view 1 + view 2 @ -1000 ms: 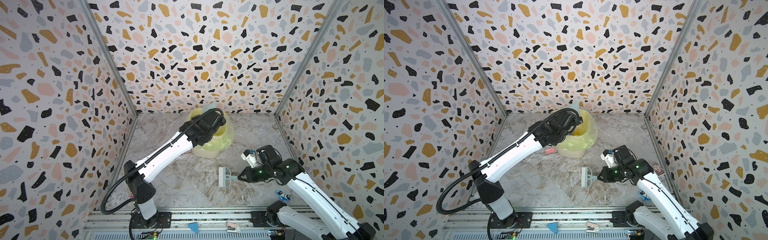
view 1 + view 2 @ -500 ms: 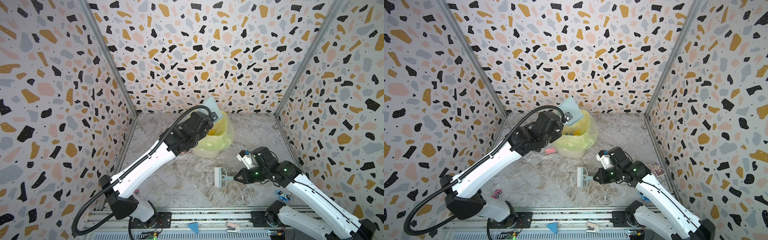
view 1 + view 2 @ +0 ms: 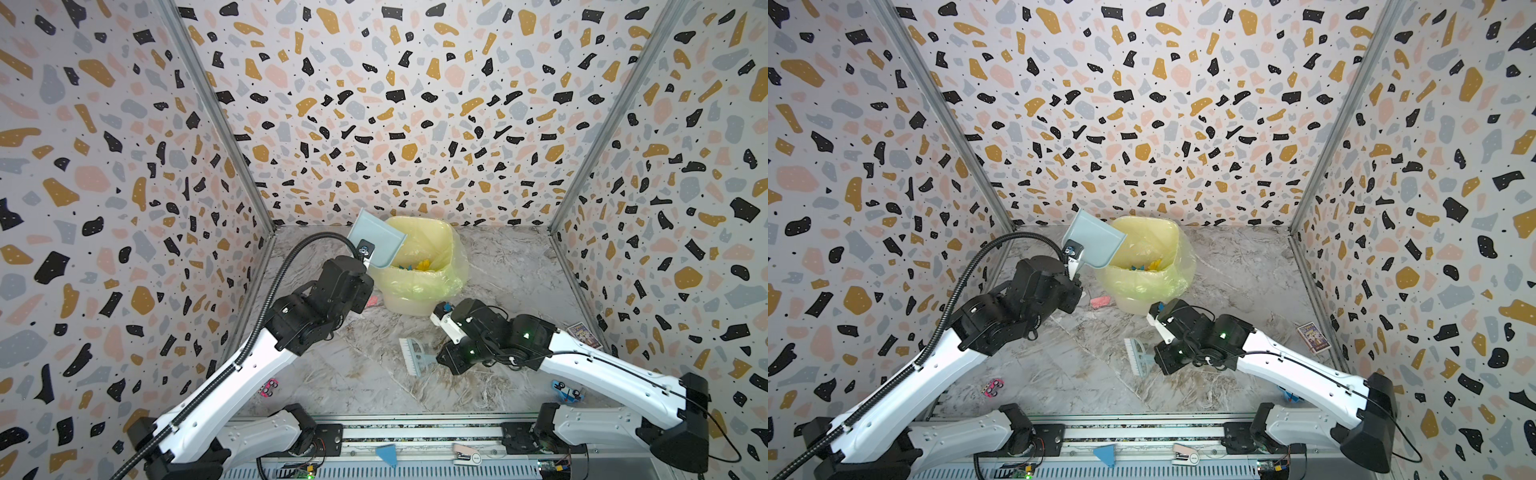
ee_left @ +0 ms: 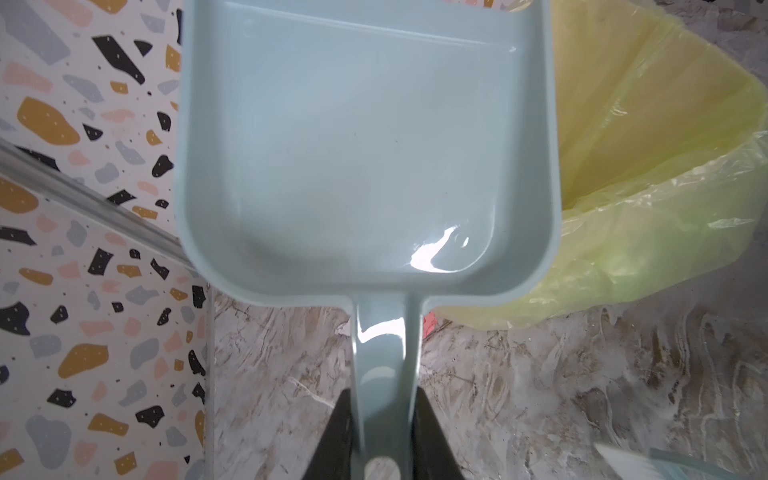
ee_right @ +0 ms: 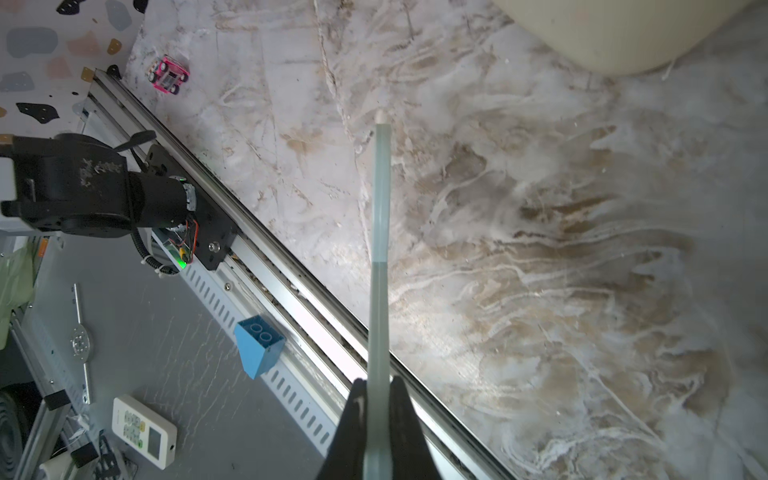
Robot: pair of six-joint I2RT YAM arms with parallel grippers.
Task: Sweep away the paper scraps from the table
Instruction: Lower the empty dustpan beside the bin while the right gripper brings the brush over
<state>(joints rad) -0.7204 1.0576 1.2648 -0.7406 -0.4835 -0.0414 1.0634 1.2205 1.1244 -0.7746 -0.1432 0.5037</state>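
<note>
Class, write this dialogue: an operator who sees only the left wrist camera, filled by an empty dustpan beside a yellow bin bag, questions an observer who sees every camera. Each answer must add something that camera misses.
Operator: My dustpan looks empty. Is anything inside the bin?
Observer: Yes. In both top views, blue and yellow paper scraps lie inside it.
Operator: Where is the brush?
Observer: The right fingers are shut on its handle, and it is in front of the bin.
</note>
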